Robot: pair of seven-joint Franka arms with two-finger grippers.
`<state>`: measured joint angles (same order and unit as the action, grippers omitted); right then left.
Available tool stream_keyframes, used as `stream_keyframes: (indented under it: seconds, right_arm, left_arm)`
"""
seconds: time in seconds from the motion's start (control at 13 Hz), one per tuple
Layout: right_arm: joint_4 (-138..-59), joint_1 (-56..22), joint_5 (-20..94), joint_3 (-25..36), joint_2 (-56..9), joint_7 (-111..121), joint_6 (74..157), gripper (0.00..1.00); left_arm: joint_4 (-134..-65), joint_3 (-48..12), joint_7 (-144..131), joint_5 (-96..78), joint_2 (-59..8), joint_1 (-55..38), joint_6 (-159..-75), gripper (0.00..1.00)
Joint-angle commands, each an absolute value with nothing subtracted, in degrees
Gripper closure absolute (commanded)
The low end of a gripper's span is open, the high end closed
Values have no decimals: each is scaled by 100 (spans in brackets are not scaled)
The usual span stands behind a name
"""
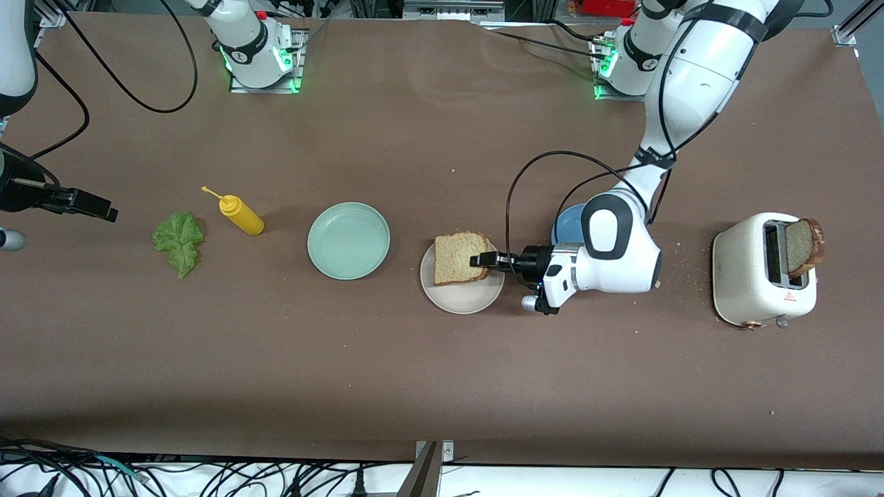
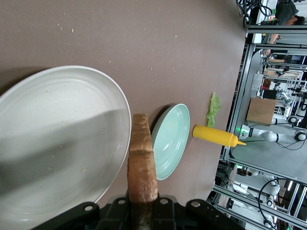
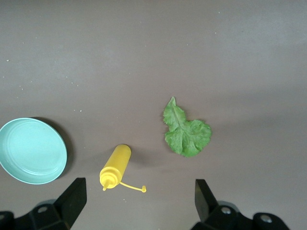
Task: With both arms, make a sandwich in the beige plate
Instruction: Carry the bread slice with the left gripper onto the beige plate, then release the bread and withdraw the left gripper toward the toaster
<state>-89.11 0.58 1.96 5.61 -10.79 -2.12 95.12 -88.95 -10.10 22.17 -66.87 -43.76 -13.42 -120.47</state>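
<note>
While the left gripper [image 1: 485, 261] — black, two-fingered, on the white arm coming from the upper right of the front view — has its fingers clamped on the crust edge of a square tan wholegrain bread slice [image 1: 460, 258], that slice sits over the round pale beige plate [image 1: 461, 298] at centre frame, overhanging the plate's upper part. In the left wrist view the slice [image 2: 142, 165] shows edge-on beside the plate's rim [image 2: 125, 103], so it seems tilted rather than lying flat; whether it already touches the plate I cannot tell. Judgement: this is the first layer, held by one edge so it can be lowered flat and released. A second slice [image 1: 803, 246] stands in the slot of the cream-white toaster [image 1: 753, 276] at centre right, and the ruffled green lettuce leaf [image 1: 179, 239] lies on the brown table at centre left — both not yet added. The right gripper [image 1: 86, 204] hangs at the left edge of the front view with fingers wide apart and empty; its wrist view looks down on the lettuce [image 3: 186, 133], so it is probably placed for that pick while it waits. Nearby: a yellow squeeze bottle [image 1: 241, 214] lies just beside the lettuce, close enough to be nudged in a grasp; a mint-green plate [image 1: 349, 240] sits between bottle and beige plate, under the likely carry path; a blue plate [image 1: 568, 224] is mostly hidden by the left arm's wrist.
</note>
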Motion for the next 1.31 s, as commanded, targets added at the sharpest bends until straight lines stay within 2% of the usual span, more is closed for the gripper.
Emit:
stream_keyframes:
  seconds: [0.0,0.08,0.15,0.23,0.31,0.85,1.23]
  right_arm:
    - [-8824,114,290,545,-1099,-193,9475,0]
    - [-8824,106,290,545,-1099,-219,9475,0]
    - [-8824,105,290,536,-1099,-211,9466,0]
    - [-8824,105,290,545,-1099,-211,9475,0]
    - [-8824,105,290,536,-1099,-220,9475,0]
    - [-8824,105,238,545,-1099,-149,9475,0]
    - [-8807,114,193,545,-1099,-176,9440,0]
  left_arm:
    - [-8807,-958,2644,-7101,-4561,-1467,-12251,100]
    - [-8798,-958,2741,-7145,-4614,-1546,-12348,97]
    - [-8807,-958,2838,-7137,-4658,-1556,-12401,82]
    - [-8807,-958,2935,-7067,-4649,-1556,-12454,51]
    - [-8807,-949,2936,-7066,-4623,-1538,-12489,1]
    - [-8868,-721,2865,-6461,-4290,-1205,-12507,0]
    - [-8895,-712,1253,-4866,-3526,-599,-12437,0]
